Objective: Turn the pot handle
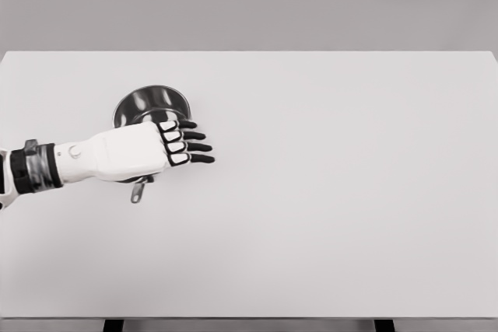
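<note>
On the white table (327,192), toward its left side, you have the steel pot (148,104) with its handle (138,191) pointing at you. Your left hand (144,149) hovers over it, fingers extended, grasping nothing: the approach step, I judge. Next, lower onto the handle; open room lies rightward.

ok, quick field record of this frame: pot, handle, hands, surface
pot: dark metal pot on the table's left half, upright, partly covered by the hand
handle: handle sticks out toward the near edge, end visible below the hand
left hand: left hand over the pot, fingers extended to the right; contact with handle cannot be told
right hand: not in view
surface: white table
</note>
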